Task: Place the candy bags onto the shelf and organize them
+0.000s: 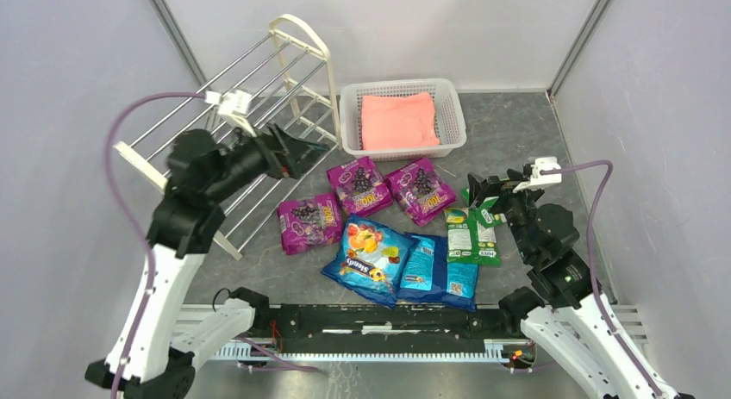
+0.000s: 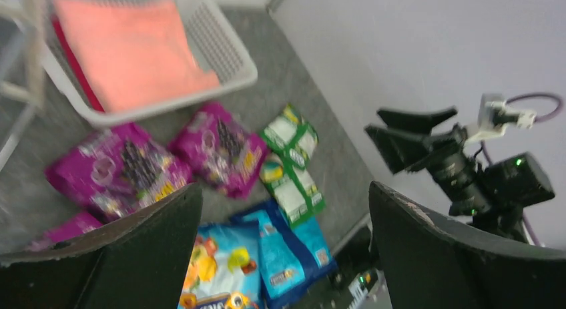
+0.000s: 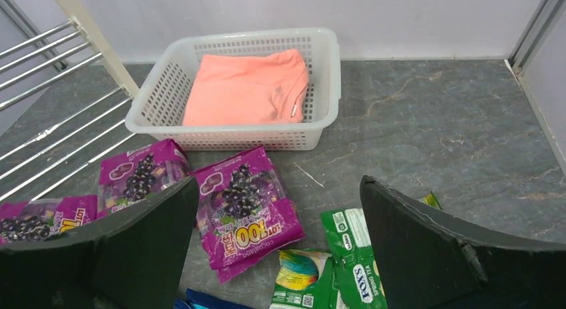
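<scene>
The white mesh basket (image 1: 405,151), with a folded pink cloth (image 1: 398,121) inside, sits at the back of the grey bench (image 1: 517,132). The cream shelf (image 1: 136,160) stands just left of the basket. The candy bags (image 1: 421,189) all lie on the bench in front of the basket. Three purple grape bags (image 1: 359,185) are nearest it. A large blue fruit bag (image 1: 371,254) and another blue bag (image 1: 422,268) lie further forward, and the green-and-white bags (image 1: 472,235) are to its front right. The left arm (image 1: 207,171) hangs left of the basket's front corner, over the shelf, its jaws spread wide and holding nothing. The right arm (image 1: 543,227) hovers front-right of the basket, above the green-and-white bags, its jaws likewise wide apart and empty
</scene>
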### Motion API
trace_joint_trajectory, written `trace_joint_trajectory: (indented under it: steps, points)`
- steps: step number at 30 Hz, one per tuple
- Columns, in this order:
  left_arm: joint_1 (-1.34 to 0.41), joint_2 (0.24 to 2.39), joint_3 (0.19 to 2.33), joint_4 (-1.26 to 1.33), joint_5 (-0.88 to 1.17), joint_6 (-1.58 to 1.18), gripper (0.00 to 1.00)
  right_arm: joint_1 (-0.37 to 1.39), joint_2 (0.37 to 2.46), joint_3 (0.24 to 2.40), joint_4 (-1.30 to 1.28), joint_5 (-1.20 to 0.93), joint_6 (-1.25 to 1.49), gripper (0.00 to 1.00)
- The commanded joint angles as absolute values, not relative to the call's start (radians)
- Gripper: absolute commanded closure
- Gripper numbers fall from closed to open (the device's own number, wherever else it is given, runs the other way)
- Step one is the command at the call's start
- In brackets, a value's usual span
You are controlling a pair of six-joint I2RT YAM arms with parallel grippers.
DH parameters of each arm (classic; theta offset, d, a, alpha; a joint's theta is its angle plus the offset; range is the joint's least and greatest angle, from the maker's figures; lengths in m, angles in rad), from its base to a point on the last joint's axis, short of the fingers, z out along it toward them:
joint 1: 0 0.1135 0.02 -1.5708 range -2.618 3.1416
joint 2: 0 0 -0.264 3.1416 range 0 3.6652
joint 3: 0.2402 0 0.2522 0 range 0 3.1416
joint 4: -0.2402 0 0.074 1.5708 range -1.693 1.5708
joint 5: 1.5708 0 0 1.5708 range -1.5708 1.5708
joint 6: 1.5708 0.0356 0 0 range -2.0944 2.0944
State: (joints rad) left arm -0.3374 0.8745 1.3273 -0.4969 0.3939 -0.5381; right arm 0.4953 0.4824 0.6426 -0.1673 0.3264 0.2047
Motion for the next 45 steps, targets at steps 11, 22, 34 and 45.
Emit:
trace_joint_trajectory:
  steps: [11,22,34,45]
  points:
    - [-1.042,0.977,1.066,-0.565,-0.324,-0.606,0.0,0.494,0.558,0.577,-0.076,0.118,0.186,0.02]
    - [-1.048,0.981,0.773,-0.527,-0.307,-0.763,0.0,0.494,0.727,0.492,-0.028,-0.266,0.135,0.02]
    - [-1.045,1.07,0.57,-0.299,-0.173,-0.913,0.0,0.6,0.95,0.393,0.152,-0.388,0.278,0.02]
    - [-1.031,1.084,0.523,-0.313,-0.234,-0.942,0.27,0.699,1.059,0.373,0.151,-0.316,0.361,0.02]
